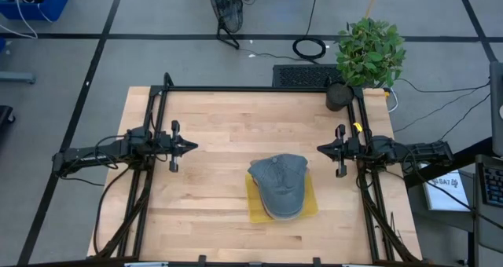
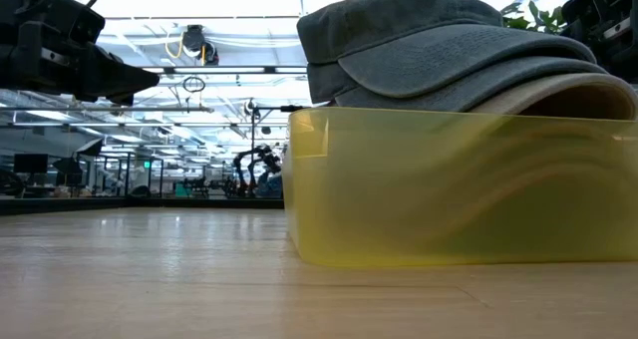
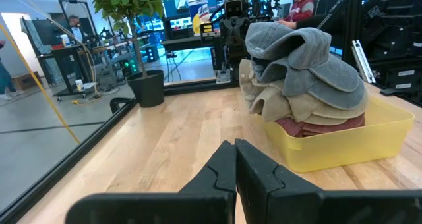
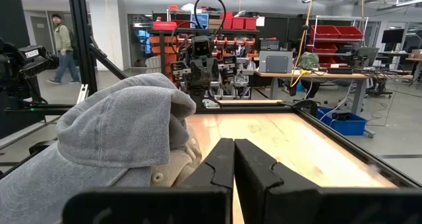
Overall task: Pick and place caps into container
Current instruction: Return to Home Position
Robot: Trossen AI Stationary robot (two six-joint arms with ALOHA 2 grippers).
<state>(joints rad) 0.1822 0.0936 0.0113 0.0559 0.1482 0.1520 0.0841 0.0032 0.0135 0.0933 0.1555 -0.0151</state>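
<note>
A stack of caps lies piled in the yellow tray near the table's middle, toward the near edge. Grey-blue caps are on top, tan ones under them, and maroon at the bottom. In the low view the tray wall fills the right side with grey-blue brims above it. My left gripper hovers shut at the table's left, clear of the pile; its fingers meet. My right gripper hovers shut at the right; its fingers meet.
A black plant pot with a leafy plant stands at the table's far right corner. A black frame runs along the far edge and both sides. Bare wood lies between the grippers and the far edge. People show in the room beyond.
</note>
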